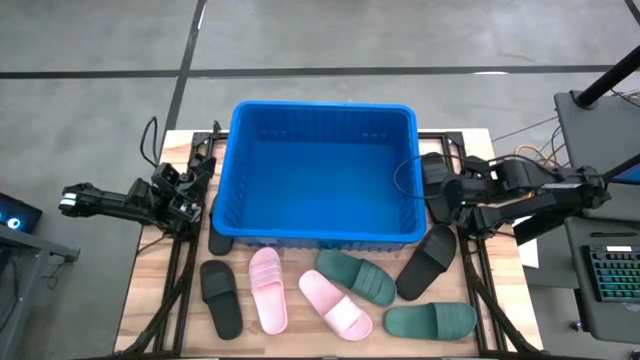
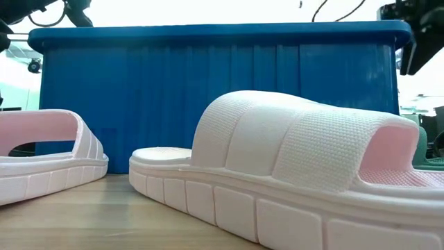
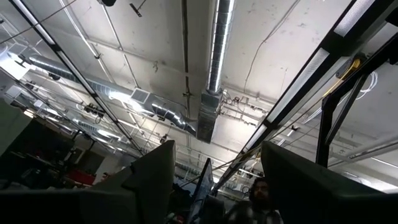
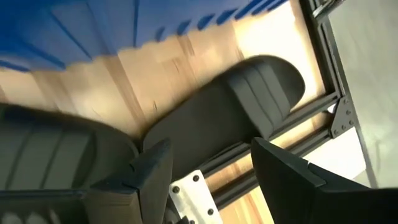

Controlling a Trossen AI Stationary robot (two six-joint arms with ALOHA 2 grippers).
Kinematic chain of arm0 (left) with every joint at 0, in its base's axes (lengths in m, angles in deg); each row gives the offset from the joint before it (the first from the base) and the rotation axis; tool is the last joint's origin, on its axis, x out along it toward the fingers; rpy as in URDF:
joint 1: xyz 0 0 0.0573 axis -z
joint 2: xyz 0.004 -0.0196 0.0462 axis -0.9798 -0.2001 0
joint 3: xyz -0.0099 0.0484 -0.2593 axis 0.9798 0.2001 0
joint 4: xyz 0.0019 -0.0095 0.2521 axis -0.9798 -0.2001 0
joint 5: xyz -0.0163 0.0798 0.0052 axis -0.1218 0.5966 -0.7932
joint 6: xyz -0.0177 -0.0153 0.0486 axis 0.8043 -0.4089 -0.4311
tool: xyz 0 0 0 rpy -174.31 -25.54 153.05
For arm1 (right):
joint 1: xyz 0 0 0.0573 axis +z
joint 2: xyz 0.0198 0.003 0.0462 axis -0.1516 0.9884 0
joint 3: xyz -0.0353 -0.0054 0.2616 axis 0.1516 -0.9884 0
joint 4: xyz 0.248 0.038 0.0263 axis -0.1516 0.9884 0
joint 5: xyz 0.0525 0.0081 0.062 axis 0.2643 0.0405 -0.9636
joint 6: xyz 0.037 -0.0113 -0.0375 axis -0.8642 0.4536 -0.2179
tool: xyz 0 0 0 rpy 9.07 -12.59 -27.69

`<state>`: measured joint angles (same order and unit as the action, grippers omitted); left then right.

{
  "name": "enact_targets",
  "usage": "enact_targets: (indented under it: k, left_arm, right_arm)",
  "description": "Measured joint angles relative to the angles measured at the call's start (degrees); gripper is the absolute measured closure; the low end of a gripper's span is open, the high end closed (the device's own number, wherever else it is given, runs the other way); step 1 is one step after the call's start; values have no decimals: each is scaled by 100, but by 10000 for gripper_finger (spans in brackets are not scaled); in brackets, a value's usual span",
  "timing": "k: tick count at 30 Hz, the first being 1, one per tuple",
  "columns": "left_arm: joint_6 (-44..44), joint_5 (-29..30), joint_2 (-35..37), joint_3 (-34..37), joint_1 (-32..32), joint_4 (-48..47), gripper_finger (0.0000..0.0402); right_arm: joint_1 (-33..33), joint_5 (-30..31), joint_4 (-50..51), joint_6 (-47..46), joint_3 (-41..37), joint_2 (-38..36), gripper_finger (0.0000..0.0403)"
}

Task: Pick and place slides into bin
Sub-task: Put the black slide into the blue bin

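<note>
Perhaps foam — ribbed pink slide (image 2: 291,173), broad arched strap — before ridged blue bin (image 2: 208,90).

A bright blue rectangular plastic bin (image 1: 322,175) shows smooth, faintly glossy ribbed walls on a pale, matt wood-grain bench (image 1: 170,290). Light pink foam slides (image 2: 277,173) carry a rough woven texture; black foam slides (image 4: 217,118) look matt and ridged.

One blue bin (image 1: 320,125), four black slides (image 1: 221,298), two pink (image 1: 267,290), two green (image 1: 357,276)
</note>
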<state>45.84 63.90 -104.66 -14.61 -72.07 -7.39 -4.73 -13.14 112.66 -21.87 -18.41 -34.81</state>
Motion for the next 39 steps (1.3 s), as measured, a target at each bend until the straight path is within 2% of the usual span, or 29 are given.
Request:
enact_targets:
  k: [13,19,23,27,31,36,39]
  left_arm:
    - [0,-1,3,9,0,1,180]
    - [0,1,7,9,-2,-6,180]
    - [-1,0,8,9,0,-3,180]
    - [2,-1,7,9,0,-4,180]
    - [2,1,4,9,-2,-3,180]
    - [4,1,9,9,-1,-8,180]
    - [6,1,4,9,-1,-2,180]
  right_arm:
    - [-1,24,-20,-69,-490,42,195]
    - [-2,183,47,-431,-548,26,196]
    - [-4,943,66,-1712,-543,4,196]
    - [-9,1423,70,-3242,-406,-117,196]
    - [-9,1621,59,-5318,-359,-336,196]
    - [-9,1837,71,-8497,-403,-661,196]
    - [-9,2239,58,-9731,-477,-798,196]
